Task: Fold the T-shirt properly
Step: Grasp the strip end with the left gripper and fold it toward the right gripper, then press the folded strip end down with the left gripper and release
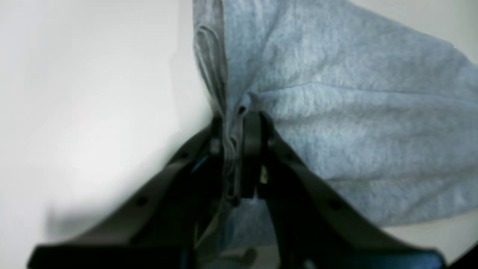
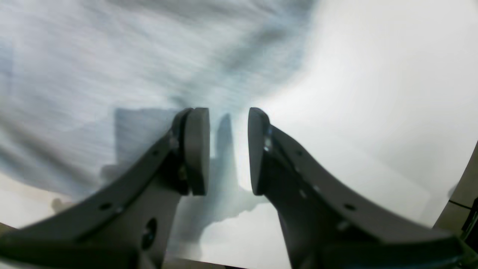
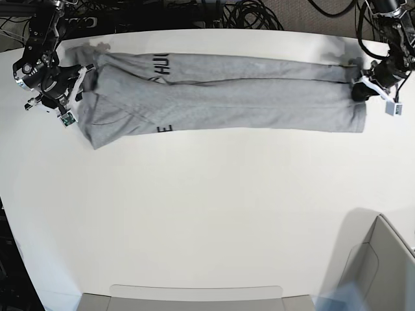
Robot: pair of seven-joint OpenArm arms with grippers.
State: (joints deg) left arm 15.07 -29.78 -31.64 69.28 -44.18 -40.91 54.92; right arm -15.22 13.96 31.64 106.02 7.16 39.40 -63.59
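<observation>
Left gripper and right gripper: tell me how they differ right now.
The left gripper is shut on a bunched edge of the T-shirt; the right gripper stands open with nothing between its pads. The left gripper is at the shirt's end on the right of the base view, the right gripper at the opposite end. Both are dark, with flat pads, over the white table.

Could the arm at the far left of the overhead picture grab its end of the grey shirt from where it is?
No, it would have to come down first. The right gripper hangs part open over the T-shirt edge, cloth well below its pads, nothing between them. The left gripper is already shut on the other end.
</observation>
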